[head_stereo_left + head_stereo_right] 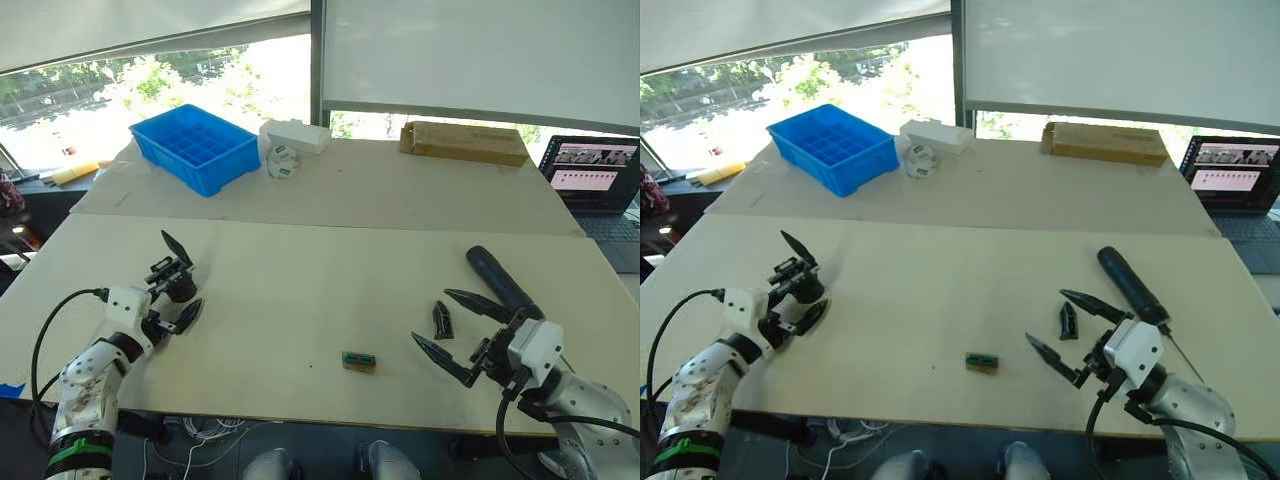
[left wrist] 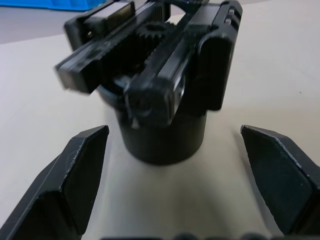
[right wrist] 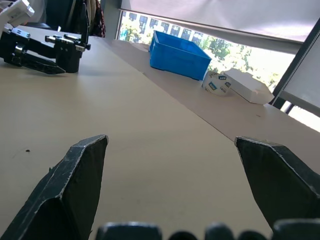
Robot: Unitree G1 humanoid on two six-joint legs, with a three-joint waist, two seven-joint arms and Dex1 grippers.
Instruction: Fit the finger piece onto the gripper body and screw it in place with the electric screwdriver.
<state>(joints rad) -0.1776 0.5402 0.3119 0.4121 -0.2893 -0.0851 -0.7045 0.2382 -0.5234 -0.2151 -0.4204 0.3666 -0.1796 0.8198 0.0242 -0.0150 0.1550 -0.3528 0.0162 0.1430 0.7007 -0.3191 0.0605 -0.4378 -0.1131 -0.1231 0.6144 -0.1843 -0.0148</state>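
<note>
Two tools are wide open and hold nothing. My left tool (image 1: pixel 178 285) sits around the gripper body (image 1: pixel 177 280). My right tool (image 1: pixel 459 333) is just beside the finger piece (image 1: pixel 441 319). It looks light, hard; pinch its wide base.

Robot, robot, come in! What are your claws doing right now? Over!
Left gripper open around gripper body, not closed on it. Right gripper open, empty, finger piece lying by it, electric screwdriver just beyond. Small green part mid-table, not blocking.
</note>
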